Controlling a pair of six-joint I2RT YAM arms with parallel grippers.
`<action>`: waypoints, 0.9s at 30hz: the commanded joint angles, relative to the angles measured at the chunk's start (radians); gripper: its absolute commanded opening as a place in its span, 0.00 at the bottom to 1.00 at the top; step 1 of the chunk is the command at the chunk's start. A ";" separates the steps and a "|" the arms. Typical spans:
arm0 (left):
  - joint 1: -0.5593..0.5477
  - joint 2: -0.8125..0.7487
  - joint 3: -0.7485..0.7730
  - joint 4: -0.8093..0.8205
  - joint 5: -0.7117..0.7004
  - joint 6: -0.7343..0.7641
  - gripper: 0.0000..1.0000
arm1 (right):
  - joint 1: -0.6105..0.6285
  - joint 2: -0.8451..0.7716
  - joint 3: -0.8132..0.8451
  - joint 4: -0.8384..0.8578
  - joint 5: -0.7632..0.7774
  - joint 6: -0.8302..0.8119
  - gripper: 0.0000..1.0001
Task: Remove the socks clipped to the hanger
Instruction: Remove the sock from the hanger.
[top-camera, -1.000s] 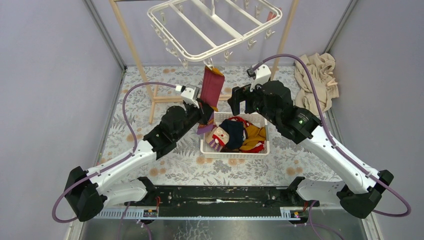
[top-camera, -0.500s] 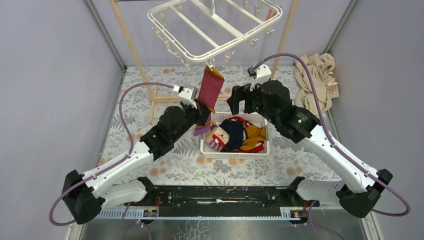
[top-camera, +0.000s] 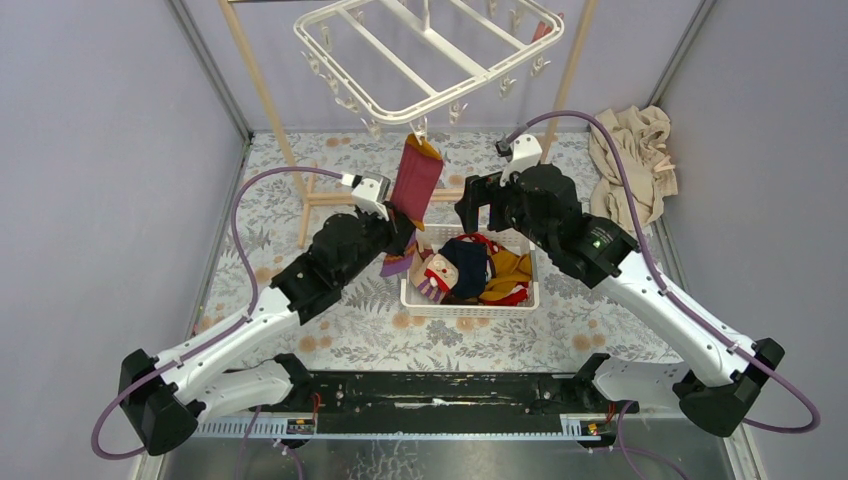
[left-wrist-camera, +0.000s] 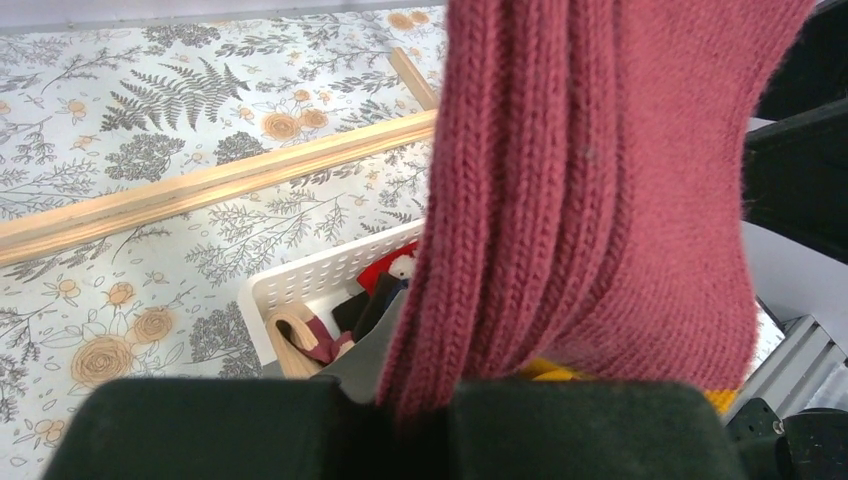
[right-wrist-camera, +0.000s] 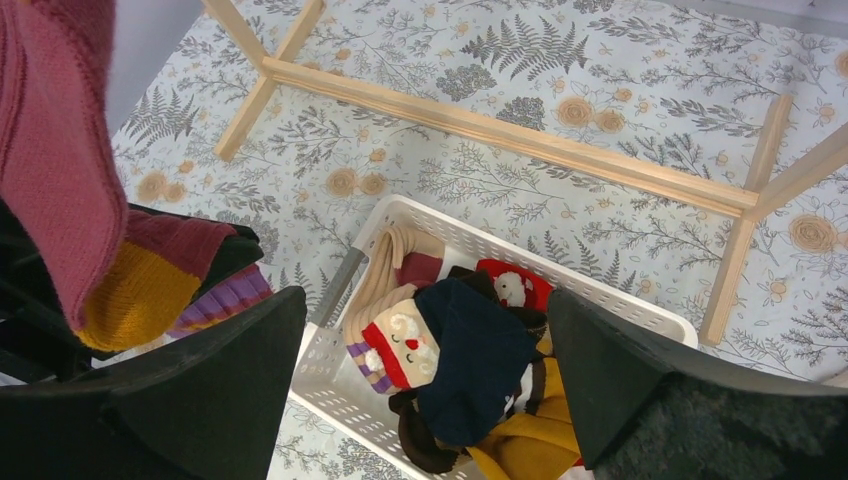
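My left jaws are pressed together on the lower part of a maroon sock (top-camera: 414, 178) with a mustard toe, just left of the white basket (top-camera: 470, 301) on the bench. My right jaws stand spread over the basket's far edge, holding nothing. Loose socks (top-camera: 480, 268), navy, mustard and red, lie inside the basket. Above and beyond it, the maroon sock's toe is clipped to the white hanger (top-camera: 440, 95), the sock stretched at a slant.
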 joint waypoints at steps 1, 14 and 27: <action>-0.006 -0.029 0.036 -0.035 -0.026 0.001 0.06 | -0.009 0.015 0.025 0.038 0.013 -0.008 0.98; -0.006 -0.108 0.051 -0.128 -0.063 -0.001 0.06 | -0.009 0.074 0.044 0.103 -0.030 0.012 0.98; -0.006 -0.165 0.068 -0.194 -0.060 0.000 0.06 | -0.009 0.145 0.064 0.129 -0.069 0.055 0.97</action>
